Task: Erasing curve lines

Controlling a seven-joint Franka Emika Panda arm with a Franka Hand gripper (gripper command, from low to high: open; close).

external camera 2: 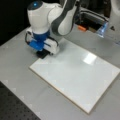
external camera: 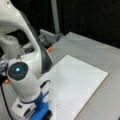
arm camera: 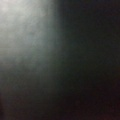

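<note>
Both front views show the end effector (external camera 2: 43, 53) at the white board's (external camera 2: 77, 75) short edge, grip state unclear.

One white board (external camera 2: 75, 75), one arm (external camera 2: 47, 17)

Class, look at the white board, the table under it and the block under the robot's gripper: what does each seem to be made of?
White board: smooth, glossy coating, since it mirrors a light patch; its thin brownish edge suggests wood fibre underneath. Table: matte grey, perhaps metal or laminate; unclear. Black block under the gripper, at the board's short edge: dull and dark, possibly felt or foam. No curve lines show on the board.
</note>
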